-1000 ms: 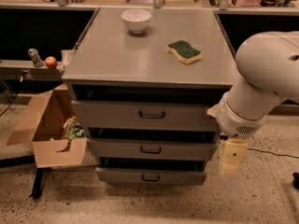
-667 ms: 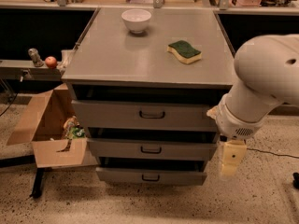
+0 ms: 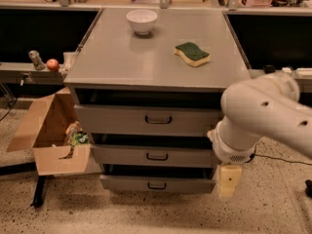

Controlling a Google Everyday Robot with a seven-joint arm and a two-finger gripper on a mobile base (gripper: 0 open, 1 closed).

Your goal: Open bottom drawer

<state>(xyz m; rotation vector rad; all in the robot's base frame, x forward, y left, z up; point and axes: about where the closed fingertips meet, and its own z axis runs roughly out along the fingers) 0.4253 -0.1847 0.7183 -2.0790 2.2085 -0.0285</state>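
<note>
The bottom drawer [image 3: 126,184] is the lowest and narrowest grey front of the cabinet, with a small dark loop handle [image 3: 157,185] at its centre. A dark gap shows above its front, and none of its interior shows. My gripper [image 3: 228,181] hangs from the white arm [image 3: 263,116] at the drawer's right end, level with its front and well to the right of the handle. It holds nothing that I can see.
The mid drawer [image 3: 157,156] and the top drawer [image 3: 158,120] sit above. A white bowl [image 3: 142,21] and a green-yellow sponge [image 3: 192,53] lie on the cabinet top [image 3: 122,57]. An open cardboard box [image 3: 53,135] stands on the floor at the left. A cable runs along the floor at the right.
My arm has dropped lower, and the gripper has moved down and a little left toward the bottom drawer's right end. The drawers have not moved.
</note>
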